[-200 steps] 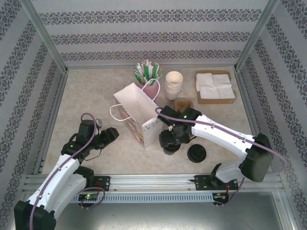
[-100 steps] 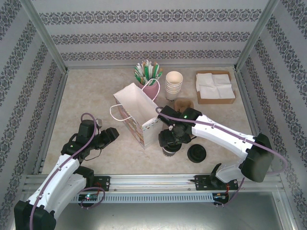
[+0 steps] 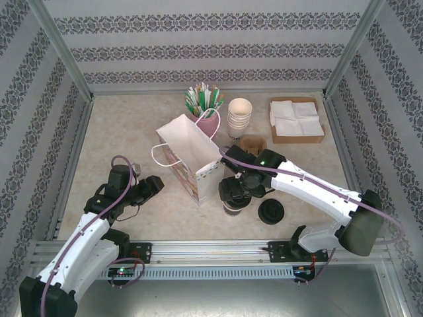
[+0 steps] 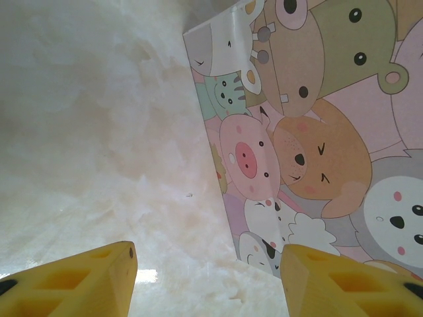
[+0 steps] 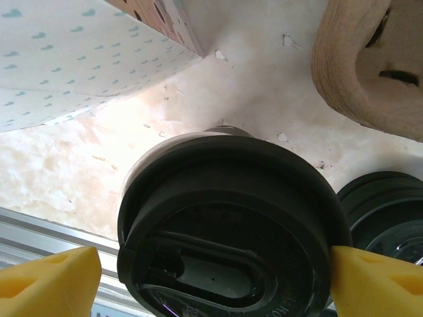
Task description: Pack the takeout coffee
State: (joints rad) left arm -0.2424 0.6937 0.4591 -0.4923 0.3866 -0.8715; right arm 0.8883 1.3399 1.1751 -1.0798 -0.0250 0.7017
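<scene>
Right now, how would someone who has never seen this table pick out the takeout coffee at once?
Find the paper bag with cartoon animals in the middle of the table. Just right of its near corner, under the right pincer, stands the coffee cup. Unlike the loose black lid beside it and the bare cream cups stacked farther back, it is a cup wearing a black lid.

the table carries a lidded coffee cup under the right tool, a gift bag just left of it, a black lid to its right, stacked cups and a napkin box beyond.
</scene>
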